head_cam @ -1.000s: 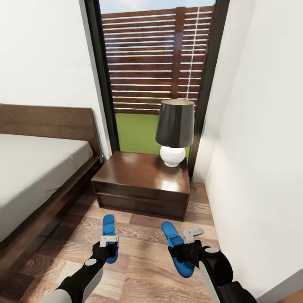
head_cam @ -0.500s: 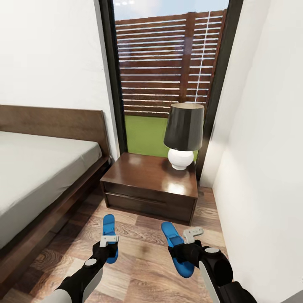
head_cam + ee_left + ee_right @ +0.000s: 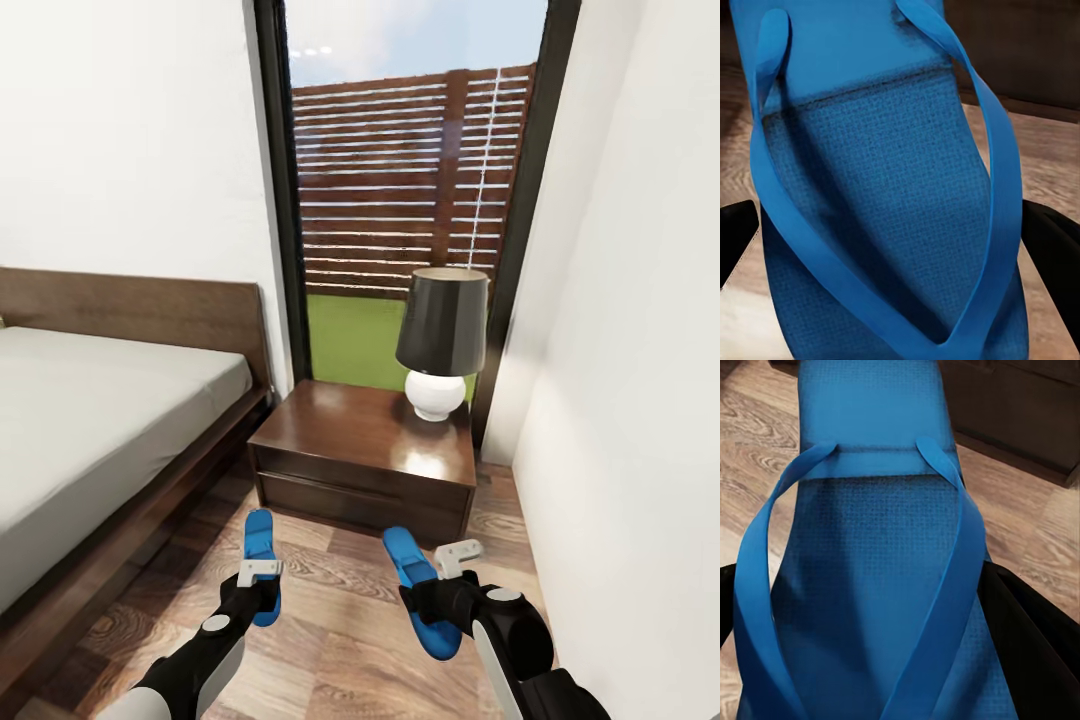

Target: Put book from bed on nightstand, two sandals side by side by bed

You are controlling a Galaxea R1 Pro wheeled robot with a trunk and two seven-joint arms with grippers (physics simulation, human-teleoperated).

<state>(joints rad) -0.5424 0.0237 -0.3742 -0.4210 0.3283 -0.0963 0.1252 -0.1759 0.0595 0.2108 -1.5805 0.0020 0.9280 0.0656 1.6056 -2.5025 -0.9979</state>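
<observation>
You hold one sandal in each gripper: the left gripper (image 3: 258,580) pinches the left sandal (image 3: 261,565) by its middle, toward the toe end, and the right gripper (image 3: 440,592) pinches the right sandal (image 3: 421,589) the same way. In the left wrist view, black fingers (image 3: 736,240) press both edges of the blue sole (image 3: 881,225); the right wrist view shows black fingers (image 3: 1035,645) clamping the other sole (image 3: 874,577) from the sides. Both soles sit level with straps up and heels toward the nightstand (image 3: 365,465), probably so you can set them down as a pair without turning them. They seem to hang just above the wood floor (image 3: 330,640), short of the nightstand's front, well apart from each other. The bed (image 3: 90,440) lies to the left of the nightstand, its frame almost touching it, so the strip of floor in front of the nightstand counts as next to the bed. A lamp (image 3: 440,340) stands on the nightstand's far right corner, leaving most of the top bare for the book. Behind the nightstand is the window (image 3: 410,200) with a slatted fence.
</observation>
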